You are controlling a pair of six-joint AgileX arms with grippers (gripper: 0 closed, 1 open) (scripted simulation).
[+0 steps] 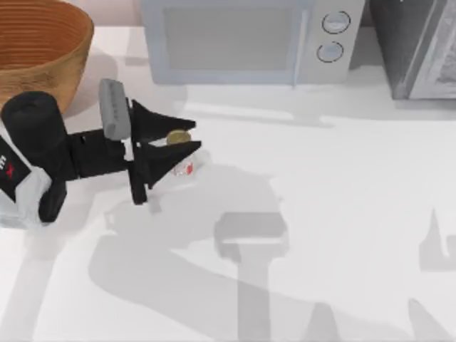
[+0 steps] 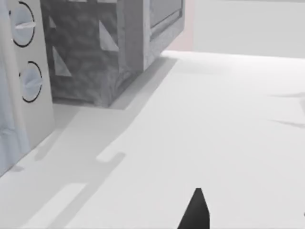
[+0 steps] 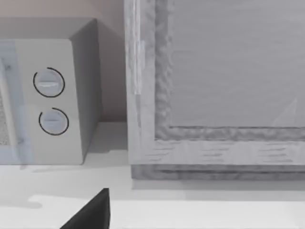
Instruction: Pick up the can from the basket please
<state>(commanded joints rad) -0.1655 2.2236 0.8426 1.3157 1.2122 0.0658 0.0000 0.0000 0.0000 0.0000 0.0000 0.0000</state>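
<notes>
Two black fingers of the left gripper (image 1: pixel 184 140) close on the can (image 1: pixel 181 148), whose gold end shows between the tips and whose white body with red marks, too small to read, peeps out beneath them, held over the white table (image 1: pixel 320 214) well outside the basket (image 1: pixel 43 43). Red marks on the left arm's white housing (image 1: pixel 11 171) are likewise illegible. Farther back stands the microwave (image 1: pixel 249 39) with two unlabelled round dials; the right gripper's (image 3: pixel 90 212) state cannot be told.

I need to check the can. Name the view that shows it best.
The top view: the can sits between the left gripper jaws, beside the basket, its gold end visible. Both wrist views look toward the microwave instead.
</notes>
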